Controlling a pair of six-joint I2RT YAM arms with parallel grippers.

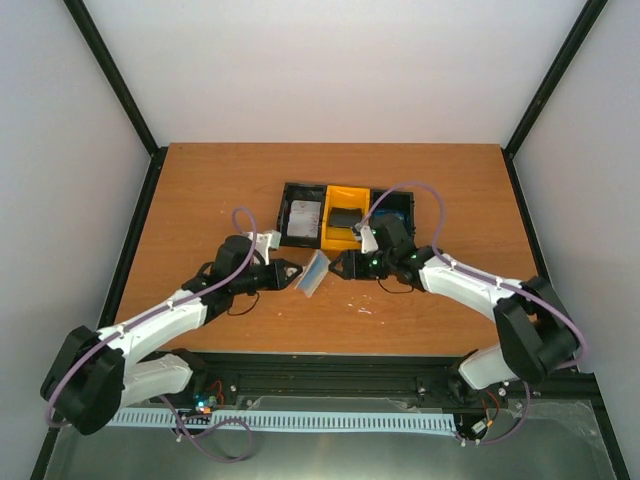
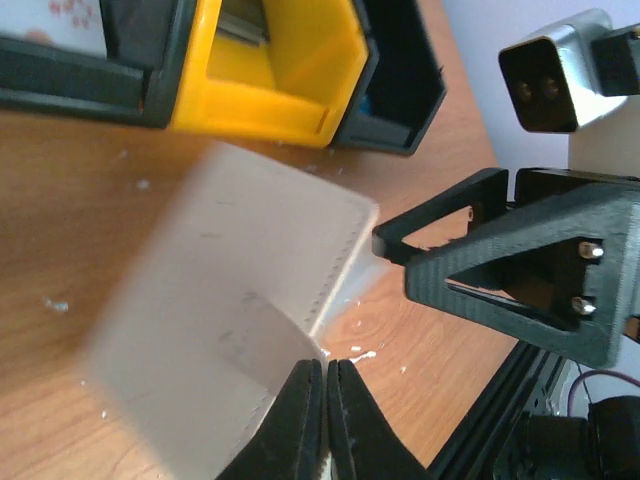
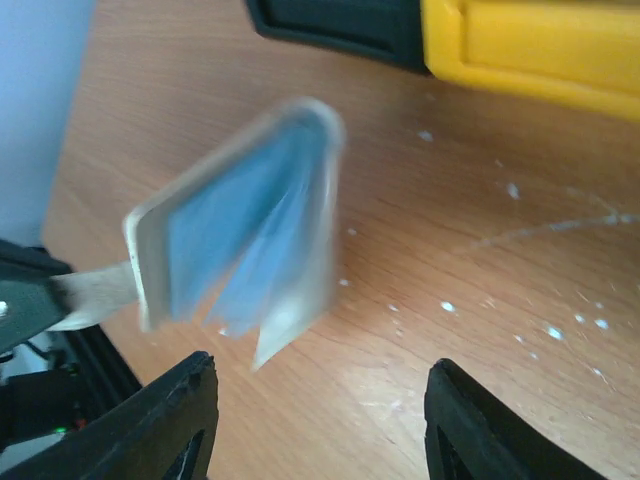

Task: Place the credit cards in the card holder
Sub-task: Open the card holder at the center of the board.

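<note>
In the left end effector [image 1: 297, 274], card holder [image 1: 315, 272], long axis seemingly near-far.

White shells and black joint housings on left arm [image 1: 150, 322] and right arm [image 1: 468, 284], with purple cables [image 1: 404, 185] running along each. The left claw [image 1: 291, 272] and right claw [image 1: 339, 266] are matte black plastic with triangular open-frame fingers (looks 3D-printed). Two silver screws [image 2: 590, 250] in right claw's finger mount, silver camera block [image 2: 555, 70] above.

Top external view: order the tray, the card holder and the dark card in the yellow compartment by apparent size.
1. tray, clearly largest
2. card holder, though it is held off the table, nearer the camera, so its lead over the card is unsure
3. dark card
</note>
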